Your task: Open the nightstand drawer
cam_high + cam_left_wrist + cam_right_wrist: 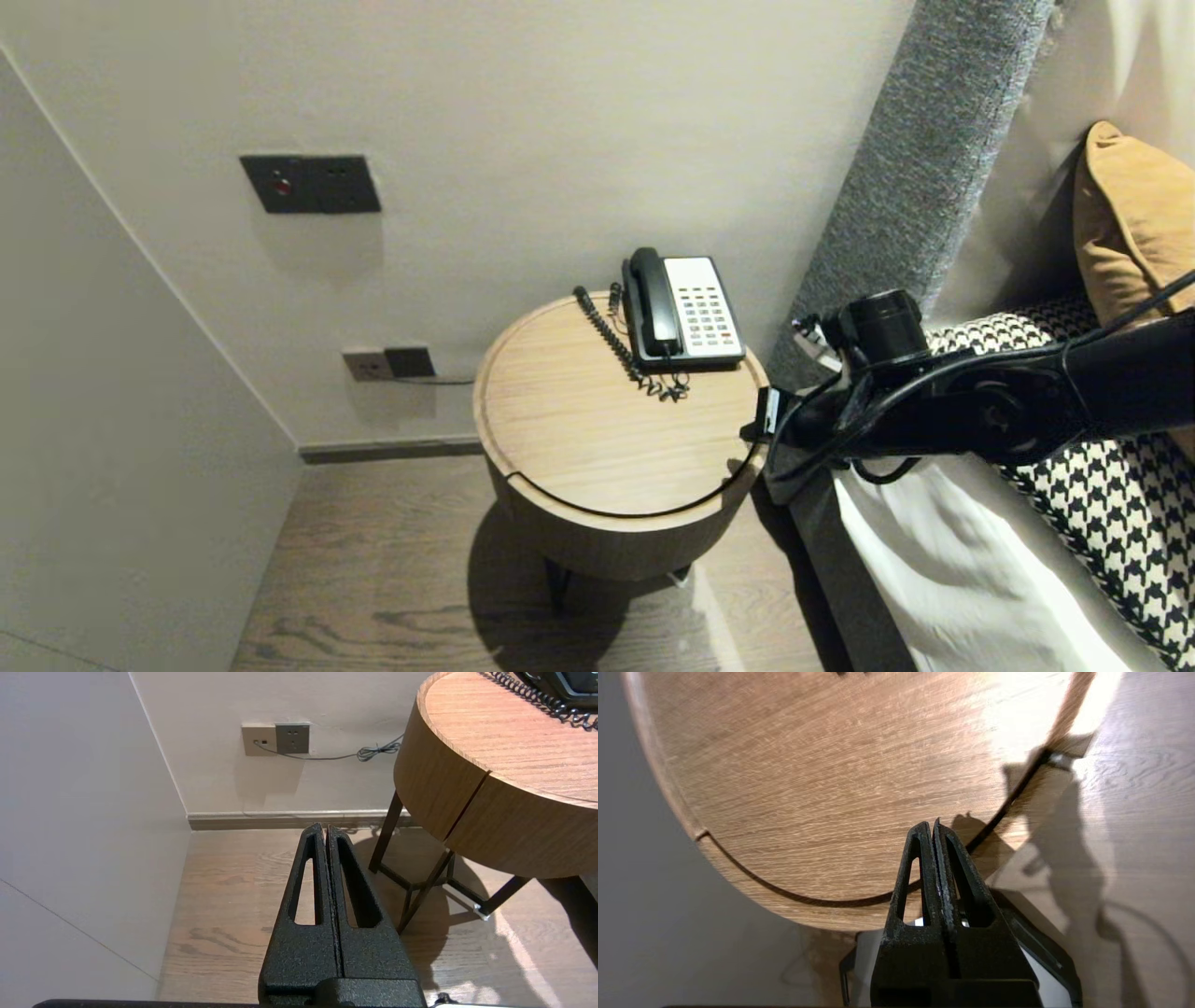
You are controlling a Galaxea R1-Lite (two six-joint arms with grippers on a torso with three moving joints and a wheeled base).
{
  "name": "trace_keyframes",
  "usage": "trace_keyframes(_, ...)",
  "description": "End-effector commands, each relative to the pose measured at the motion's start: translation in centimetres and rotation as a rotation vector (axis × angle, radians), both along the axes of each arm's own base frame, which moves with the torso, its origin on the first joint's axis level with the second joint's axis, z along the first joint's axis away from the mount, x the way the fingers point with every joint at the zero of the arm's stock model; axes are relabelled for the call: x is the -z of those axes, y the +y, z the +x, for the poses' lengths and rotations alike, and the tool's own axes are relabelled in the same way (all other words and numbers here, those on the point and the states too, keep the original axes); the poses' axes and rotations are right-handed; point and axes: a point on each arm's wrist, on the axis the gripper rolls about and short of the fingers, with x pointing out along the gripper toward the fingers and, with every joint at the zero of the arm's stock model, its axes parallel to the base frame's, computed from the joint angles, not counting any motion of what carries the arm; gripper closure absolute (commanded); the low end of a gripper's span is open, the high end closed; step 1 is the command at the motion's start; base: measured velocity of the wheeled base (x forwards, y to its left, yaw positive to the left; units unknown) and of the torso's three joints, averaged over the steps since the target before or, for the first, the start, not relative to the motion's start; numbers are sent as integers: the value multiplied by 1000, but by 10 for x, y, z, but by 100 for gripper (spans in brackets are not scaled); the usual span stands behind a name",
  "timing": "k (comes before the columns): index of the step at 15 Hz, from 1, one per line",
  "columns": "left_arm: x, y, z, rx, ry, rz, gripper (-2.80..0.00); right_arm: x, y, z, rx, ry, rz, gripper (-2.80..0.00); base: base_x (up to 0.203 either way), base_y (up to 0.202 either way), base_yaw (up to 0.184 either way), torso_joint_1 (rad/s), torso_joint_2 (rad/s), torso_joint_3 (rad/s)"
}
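1. Right claw: fingers pressed together, nothing in it. In the head frame its arm comes in from the right edge, centre-right. The tip is at the right rim of the round wooden surface.
2. From the right wrist camera, the claw is above the rim, by the curved seam. I can't tell whether it touches.
3. Phone: upper right part of the surface, against the wall, handset on its cradle. It's well apart from the right claw.
4. Coiled cord lies just left of the phone on the wood.
5. Left claw: closed, empty, held higher than the wooden surface and back from it. It faces the wall socket.
6. Bed sits lower right, under the right arm.
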Motion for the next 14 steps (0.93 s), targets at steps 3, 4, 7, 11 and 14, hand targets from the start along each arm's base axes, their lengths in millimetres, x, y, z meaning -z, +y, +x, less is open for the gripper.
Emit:
trace_keyframes(3,0,0,0,-1,1,-1,0,6,5,3,-7,18,2,0,0,0,0,0,0,0)
trace_keyframes(4,0,0,0,-1,1,-1,0,8,5,4,-8,21,0,0,0,0,0,0,0,0)
trace_keyframes(7,0,0,0,0,2,-1,0,18,7,5,-9,51,-9,0,0,0,0,0,0,0)
trace_keyframes(11,0,0,0,-1,1,-1,0,27,5,1,-8,86,-22,0,0,0,0,0,0,0)
trace_keyframes(14,0,0,0,0,1,-1,0,33,3,-6,-9,110,-31,0,0,0,0,0,0,0)
